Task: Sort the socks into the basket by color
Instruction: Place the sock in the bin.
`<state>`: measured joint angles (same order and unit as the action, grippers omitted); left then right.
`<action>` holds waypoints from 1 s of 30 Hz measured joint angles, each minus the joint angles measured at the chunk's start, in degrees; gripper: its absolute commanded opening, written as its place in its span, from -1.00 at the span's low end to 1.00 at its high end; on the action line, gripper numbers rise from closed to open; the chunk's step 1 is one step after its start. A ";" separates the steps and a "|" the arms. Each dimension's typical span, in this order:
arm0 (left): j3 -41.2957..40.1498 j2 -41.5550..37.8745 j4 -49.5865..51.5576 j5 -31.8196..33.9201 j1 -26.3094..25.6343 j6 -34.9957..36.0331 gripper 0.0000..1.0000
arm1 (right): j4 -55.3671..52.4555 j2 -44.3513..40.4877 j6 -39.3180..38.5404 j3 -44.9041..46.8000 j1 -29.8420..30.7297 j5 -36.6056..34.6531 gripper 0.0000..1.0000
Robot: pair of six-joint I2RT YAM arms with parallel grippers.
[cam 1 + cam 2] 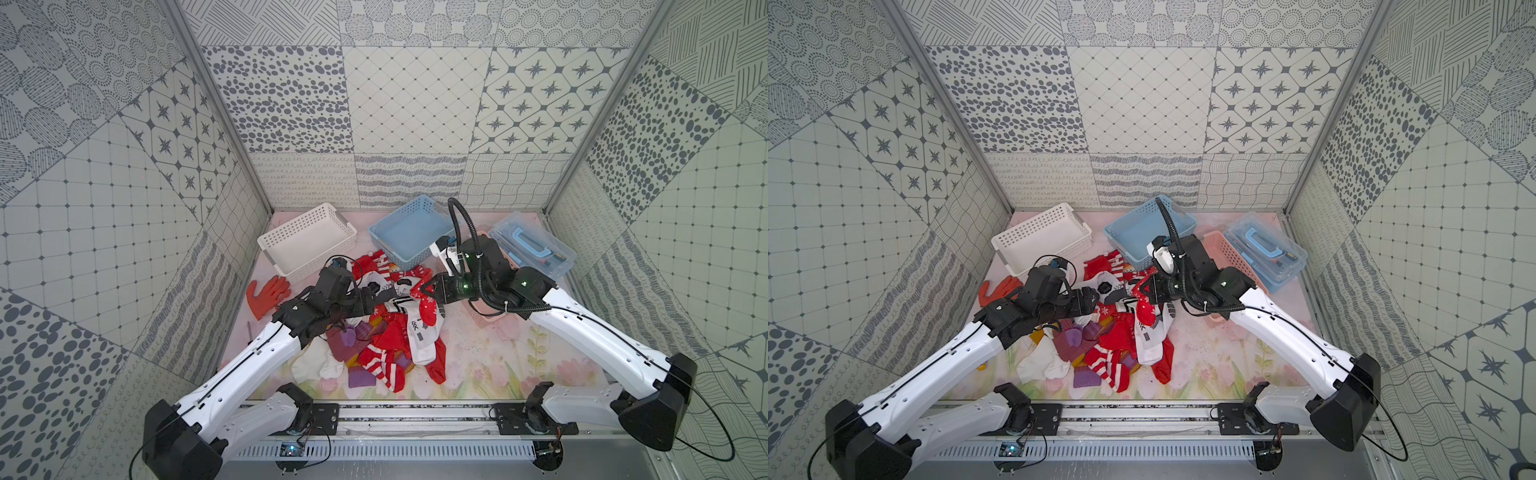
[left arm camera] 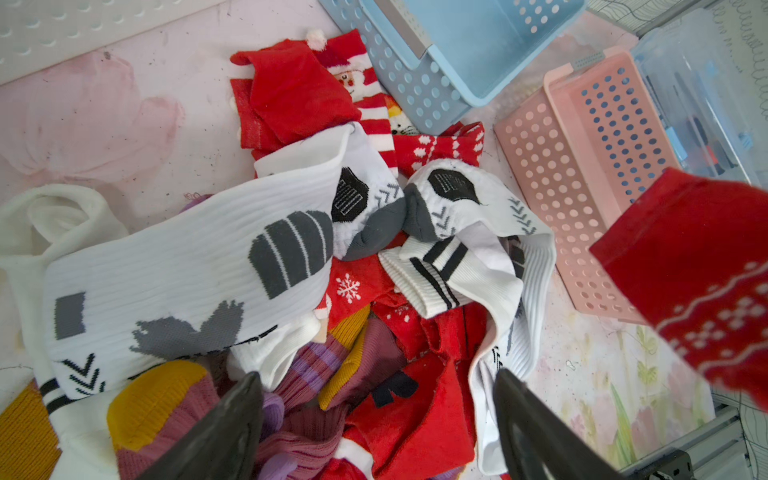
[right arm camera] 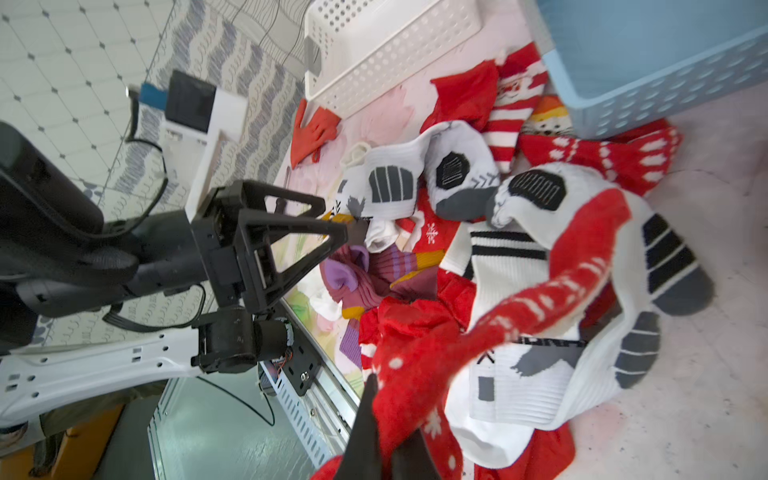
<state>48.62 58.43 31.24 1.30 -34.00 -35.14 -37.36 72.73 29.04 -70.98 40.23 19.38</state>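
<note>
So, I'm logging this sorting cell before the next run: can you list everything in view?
Socks: many; red, white with grey-black, purple-mauve with mustard; heaped mid-table.
Red snowflake sock: one; hanging over the heap.
White basket: one; far left.
Blue basket: one; far centre.
Pink basket: one; between the blue basket and the box, partly behind the right arm.
Clear lidded box: one; blue handle; far right.
Glove: one; orange; left of the heap.
Table: one; pink floral cover.
Left arm: white and black; jaws open over the heap.
Right arm: white and black; jaws shut on the red snowflake sock.
</note>
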 measured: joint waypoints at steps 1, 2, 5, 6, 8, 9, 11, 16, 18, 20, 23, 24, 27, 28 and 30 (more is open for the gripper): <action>0.31 0.52 -0.02 0.00 -0.55 0.09 0.72 | -0.22 0.00 -0.13 -0.17 -2.03 0.02 -1.00; 0.55 0.96 -0.13 -0.09 -0.98 0.20 0.72 | -0.22 0.00 -0.20 -0.20 -3.45 -0.02 -1.00; 1.14 2.64 -0.24 -0.48 -2.29 0.31 0.72 | -0.44 0.20 -0.83 -0.26 -9.05 0.07 -1.00; 1.25 3.26 -0.26 -0.46 -2.78 0.35 0.72 | -0.46 0.52 -1.05 -0.28 -10.88 0.00 -1.00; 1.51 4.61 -0.26 -0.52 -3.98 0.44 0.72 | -0.57 1.51 -1.49 -0.28 -14.03 -0.68 -1.00; 1.62 5.29 -0.35 -0.66 -4.59 0.44 0.72 | -0.61 2.27 -1.68 -0.28 -15.39 -1.05 -1.00; 1.81 6.60 -0.57 -0.74 -5.57 0.44 0.73 | -0.68 4.13 -2.32 -0.33 -17.57 -2.19 -1.00; 2.45 10.08 -1.03 -1.09 -7.50 0.42 0.72 | -0.92 9.55 -3.23 -0.24 -22.18 -6.69 -1.00; 2.51 11.21 -1.42 -1.42 -8.04 0.42 0.72 | -0.83 11.21 -3.74 -0.02 -23.63 -8.72 -1.00; 2.64 12.13 -1.62 -1.79 -8.39 0.44 0.70 | -0.52 12.87 -4.15 0.52 -24.96 -10.78 -1.00; 3.02 13.64 -1.79 -2.34 -8.87 0.48 0.64 | -0.31 15.91 -4.55 0.98 -26.47 -13.22 -0.90; 3.21 14.23 -1.84 -2.47 -9.09 0.52 0.61 | -0.11 17.31 -4.68 1.05 -26.86 -13.84 -0.83; 3.72 16.04 -1.88 -2.95 -9.79 0.87 0.52 | 0.52 20.98 -5.27 1.42 -27.26 -14.88 -0.64; 3.85 16.68 -1.86 -2.99 -10.03 0.92 0.47 | 0.74 22.08 -5.31 1.68 -27.23 -14.97 -0.59; 4.20 17.94 -1.81 -3.21 -10.60 1.11 0.40 | 1.09 23.54 -5.46 2.19 -27.23 -14.97 -0.47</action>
<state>52.82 76.38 29.43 -1.91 -44.60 -34.02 -36.27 96.27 23.57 -68.79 12.99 4.40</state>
